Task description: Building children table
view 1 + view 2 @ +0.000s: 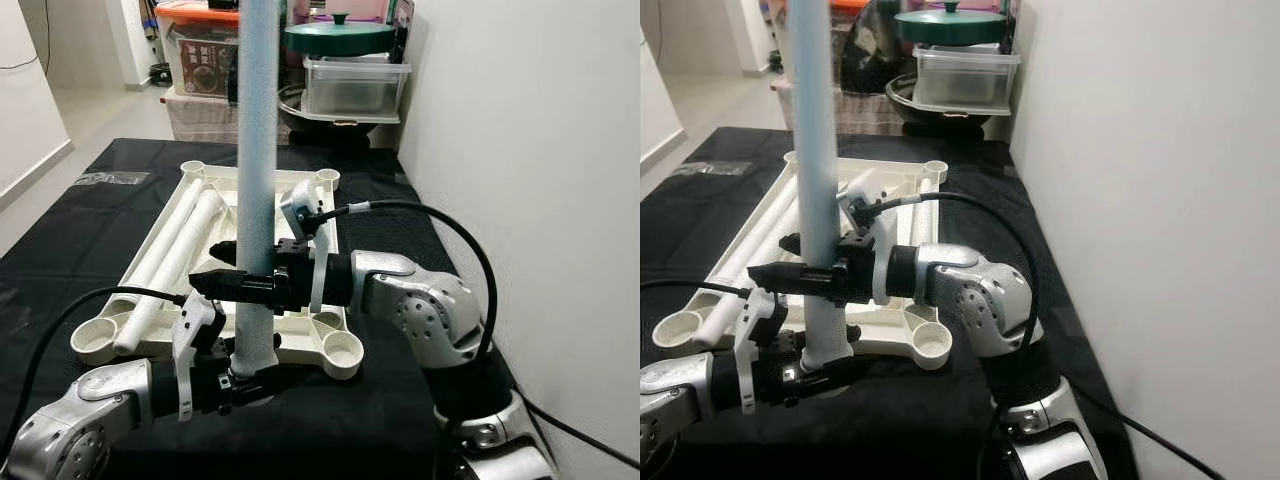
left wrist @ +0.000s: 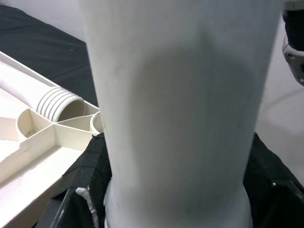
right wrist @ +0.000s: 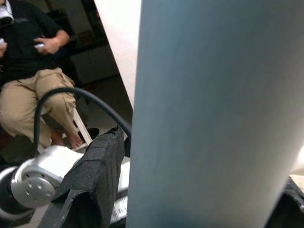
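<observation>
Pale blue leg tube (image 1: 256,150) held upright in the air by the near edge of the white tabletop (image 1: 300,335), upside down on the black-covered bench (image 1: 80,225). Right claw (image 1: 225,281) clamped around its middle; left claw (image 1: 243,378) clamped at its base. Three white tubes (image 1: 180,260) lying inside the tabletop.

left gripper (image 1: 243,378): low, fingers clamped round upright leg (image 1: 256,180) base
right gripper (image 1: 232,283): higher, fingers clamped mid-leg, forearm horizontal

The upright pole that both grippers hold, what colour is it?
The pole is pale blue-grey; the left eye view shows it best.
</observation>
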